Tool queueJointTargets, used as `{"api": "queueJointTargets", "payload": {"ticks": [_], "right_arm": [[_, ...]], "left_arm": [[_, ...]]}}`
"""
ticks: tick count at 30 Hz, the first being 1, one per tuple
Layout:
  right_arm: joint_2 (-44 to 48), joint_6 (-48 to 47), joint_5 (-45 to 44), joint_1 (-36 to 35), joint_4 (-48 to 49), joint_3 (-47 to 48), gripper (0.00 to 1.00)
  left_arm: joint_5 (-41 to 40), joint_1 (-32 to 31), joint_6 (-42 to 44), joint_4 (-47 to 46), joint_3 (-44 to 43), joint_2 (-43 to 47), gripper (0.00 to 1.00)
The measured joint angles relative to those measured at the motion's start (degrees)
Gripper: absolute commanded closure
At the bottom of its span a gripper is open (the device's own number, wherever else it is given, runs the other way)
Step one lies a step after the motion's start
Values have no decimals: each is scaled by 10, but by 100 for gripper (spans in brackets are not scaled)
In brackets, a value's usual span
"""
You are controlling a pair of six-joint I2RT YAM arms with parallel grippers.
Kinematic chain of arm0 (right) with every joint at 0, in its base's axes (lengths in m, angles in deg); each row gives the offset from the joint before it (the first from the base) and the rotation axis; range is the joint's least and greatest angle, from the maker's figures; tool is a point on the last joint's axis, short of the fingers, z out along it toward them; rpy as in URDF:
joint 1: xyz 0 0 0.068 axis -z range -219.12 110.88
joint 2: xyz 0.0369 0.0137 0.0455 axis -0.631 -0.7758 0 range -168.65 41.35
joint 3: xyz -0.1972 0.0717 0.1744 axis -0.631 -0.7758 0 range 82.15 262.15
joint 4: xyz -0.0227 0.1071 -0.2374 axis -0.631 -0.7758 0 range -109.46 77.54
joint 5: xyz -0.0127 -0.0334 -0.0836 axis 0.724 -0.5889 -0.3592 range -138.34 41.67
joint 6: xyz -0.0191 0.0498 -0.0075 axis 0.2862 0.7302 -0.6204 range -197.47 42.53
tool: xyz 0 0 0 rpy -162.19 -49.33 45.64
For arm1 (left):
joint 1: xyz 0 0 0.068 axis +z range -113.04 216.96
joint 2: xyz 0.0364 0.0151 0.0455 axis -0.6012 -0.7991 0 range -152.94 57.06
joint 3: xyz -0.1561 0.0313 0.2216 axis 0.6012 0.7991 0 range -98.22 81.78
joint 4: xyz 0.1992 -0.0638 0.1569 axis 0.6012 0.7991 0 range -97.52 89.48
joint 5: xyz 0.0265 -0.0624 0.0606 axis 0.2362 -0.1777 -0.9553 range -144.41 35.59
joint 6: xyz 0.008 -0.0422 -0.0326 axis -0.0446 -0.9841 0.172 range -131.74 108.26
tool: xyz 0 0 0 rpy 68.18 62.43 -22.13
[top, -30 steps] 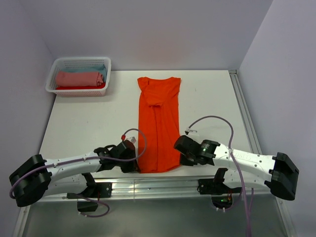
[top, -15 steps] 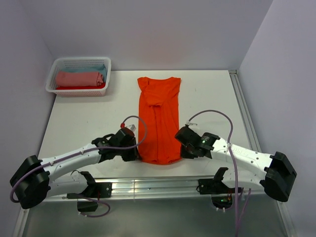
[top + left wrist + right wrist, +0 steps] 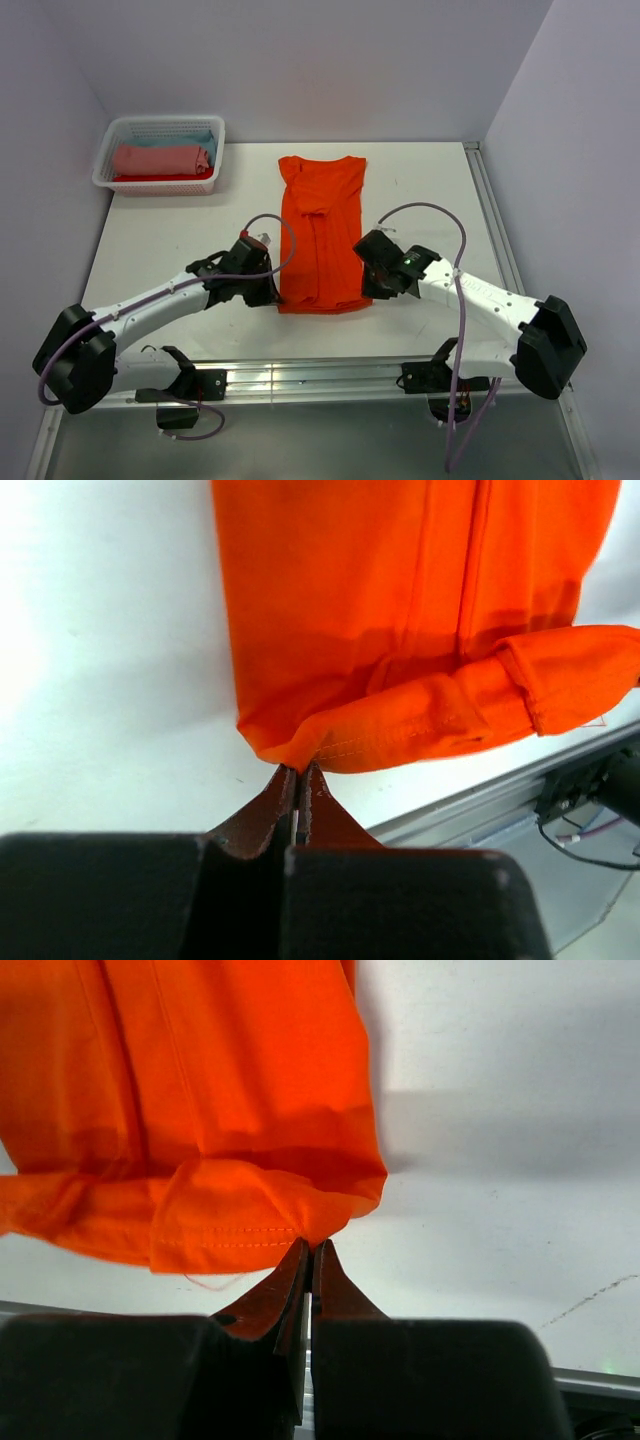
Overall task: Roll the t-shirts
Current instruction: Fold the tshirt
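On table [image 3: 170,250] ctr: orange t-shirt [image 3: 322,230] long axis near-far, collar far

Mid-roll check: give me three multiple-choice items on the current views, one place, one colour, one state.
1. Where on the white table is the white plastic lattice basket? A far left corner; B near right corner; C centre.
2. Colour of the top cloth roll inside it? A green; B salmon-pink; C black.
3. Near hem of the orange short-sleeved cloth t-shirt? A lying flat, free; B hanging off the table; C turned over, pinched by left gripper and right gripper.
Answers: A, top view shows it far left; B, pink cloth lies uppermost; C, both wrist views show shut jaws on the folded hem.
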Motion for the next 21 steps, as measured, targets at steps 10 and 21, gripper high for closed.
{"api": "queueJointTargets", "payload": {"ticks": [10,21], "right_arm": [[-68,-44,15,45,6,55,100],[-127,-82,30,86,14,102,100]], "left_arm": [[12,49,46,2,-58,-66,100],[25,85,85,-1,-101,-121,100]]}}
